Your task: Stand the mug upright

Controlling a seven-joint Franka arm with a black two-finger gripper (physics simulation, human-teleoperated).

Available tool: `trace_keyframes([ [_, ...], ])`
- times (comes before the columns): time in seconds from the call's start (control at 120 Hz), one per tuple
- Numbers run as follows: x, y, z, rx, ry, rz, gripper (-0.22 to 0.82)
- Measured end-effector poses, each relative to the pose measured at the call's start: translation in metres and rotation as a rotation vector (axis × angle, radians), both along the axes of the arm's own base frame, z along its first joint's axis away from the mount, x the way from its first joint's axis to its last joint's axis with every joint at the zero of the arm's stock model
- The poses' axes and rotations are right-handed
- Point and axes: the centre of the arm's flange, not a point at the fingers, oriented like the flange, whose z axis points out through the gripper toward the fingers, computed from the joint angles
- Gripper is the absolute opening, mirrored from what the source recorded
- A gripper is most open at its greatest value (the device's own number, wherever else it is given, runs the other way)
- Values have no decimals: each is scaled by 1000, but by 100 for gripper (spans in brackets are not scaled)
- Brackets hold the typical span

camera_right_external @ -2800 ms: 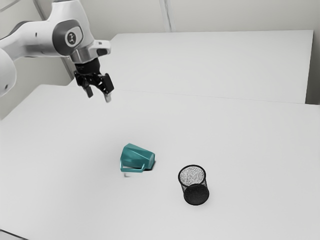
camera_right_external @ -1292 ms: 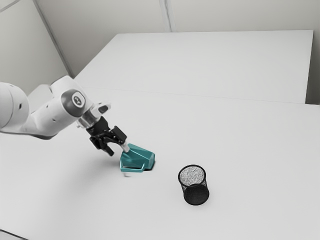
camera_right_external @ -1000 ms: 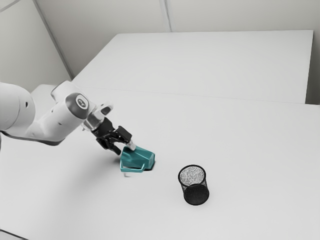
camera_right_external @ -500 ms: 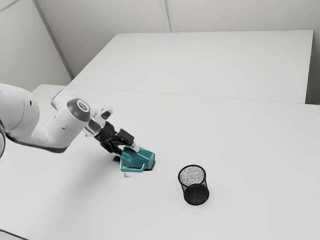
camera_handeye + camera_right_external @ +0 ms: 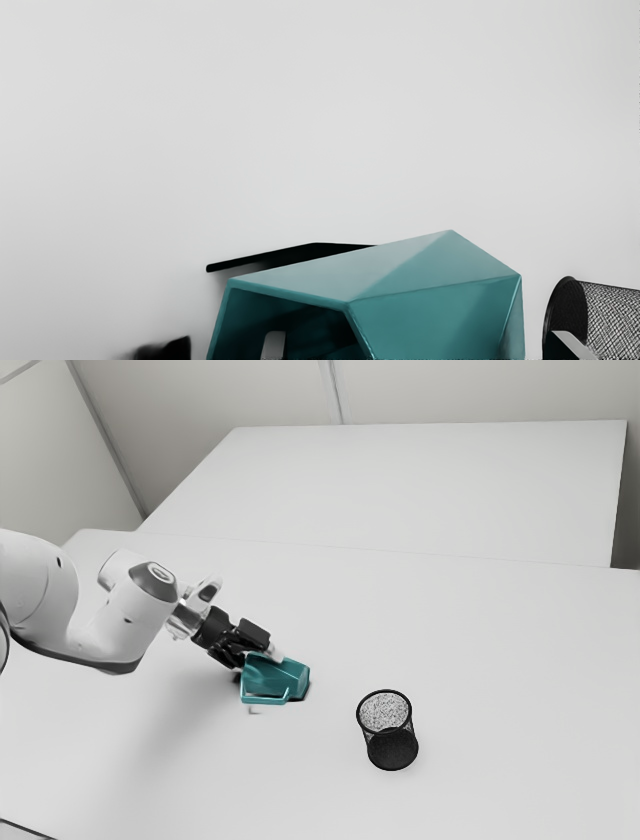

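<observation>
The teal faceted mug point(image 5: 277, 677) lies on its side on the white table, its mouth facing the arm and its handle toward the exterior view's bottom edge. At the mouth end is my gripper point(image 5: 261, 659), tilted low over the table, with one pale fingertip along the mug's far outer side. In the wrist view the mug point(image 5: 430, 300) shows its dark inside. There my gripper point(image 5: 422, 345) is open, one fingertip within the mouth and the other outside, with the mug's side wall between them. Whether either finger touches the mug cannot be told.
A black mesh cup point(image 5: 388, 730) stands upright beyond the mug, toward the exterior view's right and bottom; it also shows in the wrist view point(image 5: 612, 315) behind the outer fingertip. The white table point(image 5: 480, 630) surrounds both things.
From high above the table, my gripper has come down toward the exterior view's right, to the mug's mouth. Over the last half second it has edged slightly farther along the mug, which has not visibly moved.
</observation>
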Motion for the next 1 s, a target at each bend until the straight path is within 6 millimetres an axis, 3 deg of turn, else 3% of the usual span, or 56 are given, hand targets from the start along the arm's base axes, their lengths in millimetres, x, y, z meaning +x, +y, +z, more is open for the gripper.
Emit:
trace_keyframes([
  [0.4, 1, -2, 5, -17, -40, -27, 19],
  [0.75, 6, -8, 26, -46, -86, -38, -7],
  [1.0, 12, -18, 65, -45, -165, -67, -15],
])
